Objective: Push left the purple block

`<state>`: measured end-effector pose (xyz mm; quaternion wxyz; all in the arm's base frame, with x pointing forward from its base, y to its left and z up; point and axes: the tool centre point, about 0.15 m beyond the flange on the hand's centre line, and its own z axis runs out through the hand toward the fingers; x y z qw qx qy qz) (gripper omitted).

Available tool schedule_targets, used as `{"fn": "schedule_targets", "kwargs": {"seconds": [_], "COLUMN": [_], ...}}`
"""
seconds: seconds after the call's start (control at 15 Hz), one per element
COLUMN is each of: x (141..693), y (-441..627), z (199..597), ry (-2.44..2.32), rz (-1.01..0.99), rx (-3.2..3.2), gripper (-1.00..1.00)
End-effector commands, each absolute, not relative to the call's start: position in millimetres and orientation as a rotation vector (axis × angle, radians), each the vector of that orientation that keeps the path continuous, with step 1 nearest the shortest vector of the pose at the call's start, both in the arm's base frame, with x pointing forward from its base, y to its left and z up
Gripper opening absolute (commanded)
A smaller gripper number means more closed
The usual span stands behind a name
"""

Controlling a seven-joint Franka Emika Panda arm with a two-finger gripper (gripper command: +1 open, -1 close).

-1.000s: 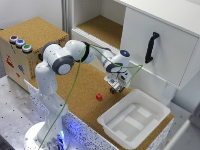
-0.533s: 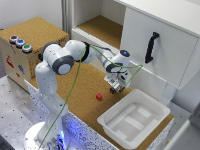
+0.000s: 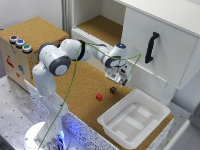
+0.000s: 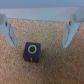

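Observation:
The purple block point(image 3: 113, 90) is a tiny dark cube on the cork surface, just right of the small red cube point(image 3: 99, 96) in the exterior view. In the wrist view the purple block point(image 4: 31, 51) shows a yellow ring on its top face. My gripper point(image 3: 118, 80) hovers just above and behind the block, near the white cabinet. Its two fingers point(image 4: 9, 34) stand wide apart and hold nothing; the block lies between them, closer to one finger, and below the fingertips in the picture.
A white tray point(image 3: 161, 108) sits on the cork at the exterior view's right. A white cabinet door with a black handle point(image 3: 150, 47) stands behind the gripper. A wooden box with coloured buttons point(image 3: 20, 43) is at the exterior view's left.

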<state>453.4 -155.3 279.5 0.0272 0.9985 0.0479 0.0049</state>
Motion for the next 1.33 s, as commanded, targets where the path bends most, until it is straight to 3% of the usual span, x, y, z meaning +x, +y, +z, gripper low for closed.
{"fn": "schedule_targets", "kwargs": {"seconds": [0.0,0.2,0.27,1.27], "x": [416,414,413,453], "y": [-175,-189,-192,-190], "z": [267,268,268,214], "ry": [0.101,0.061,0.049,0.088], "rz": [0.227,0.269,0.267,0.247], "rx": [3.041,3.030,3.030,3.122], "gripper": [1.00,1.00,-1.00,-1.00]}}
